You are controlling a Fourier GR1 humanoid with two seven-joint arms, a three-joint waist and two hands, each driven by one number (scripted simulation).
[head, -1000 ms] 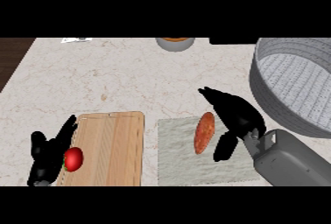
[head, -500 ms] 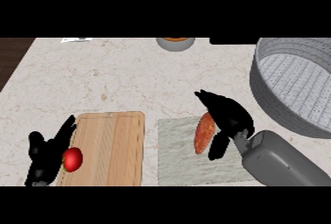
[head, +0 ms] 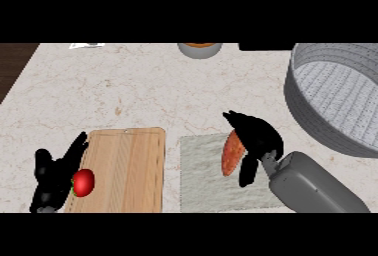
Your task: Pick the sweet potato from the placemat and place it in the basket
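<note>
An orange sweet potato lies on the pale grey placemat in the lower middle of the head view. My right hand covers the potato's right side, fingers curling over its top and the thumb reaching down past its lower end. The big grey basket stands at the right, its rim a short way beyond that hand. Down at the lower left my left hand rests open beside the cutting board.
A wooden cutting board lies left of the placemat with a red tomato at its left edge. A small bowl and a dark object stand at the counter's far edge. Dark wood shows at the far left.
My right hand and forearm have moved left and closed in on the sweet potato, fingers now curling around it. The potato, the tomato and my left hand have kept their places.
</note>
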